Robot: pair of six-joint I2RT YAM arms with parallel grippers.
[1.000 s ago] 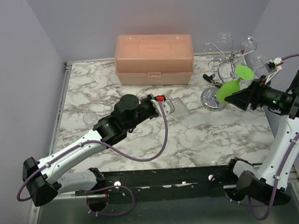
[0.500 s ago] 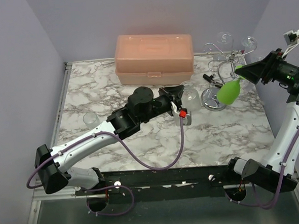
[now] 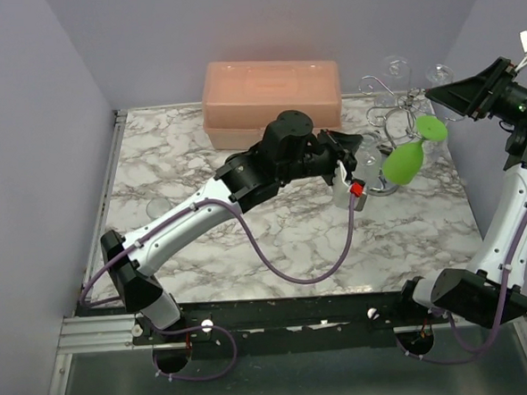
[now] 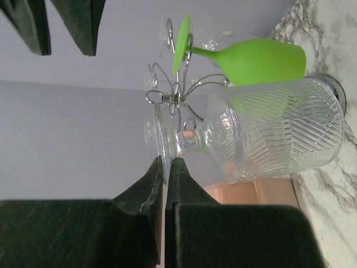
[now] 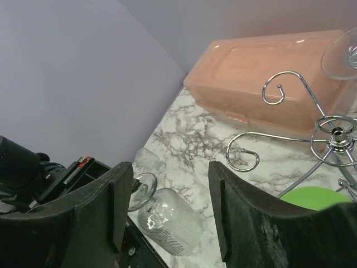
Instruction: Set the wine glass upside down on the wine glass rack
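Looking down from above, the left gripper (image 3: 350, 149) holds the clear wine glass (image 3: 365, 160) bowl-down just beside the wine glass rack (image 3: 391, 109), where a green glass (image 3: 406, 162) hangs. Its wrist camera shows both fingers pinched on the glass's foot. The right wrist view shows the right gripper (image 5: 167, 184) spread wide, holding nothing, over the rack.

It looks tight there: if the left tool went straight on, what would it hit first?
Likely the green glass hanging on the wine glass rack, met by the clear wine glass the left tool grips; depth is unclear.
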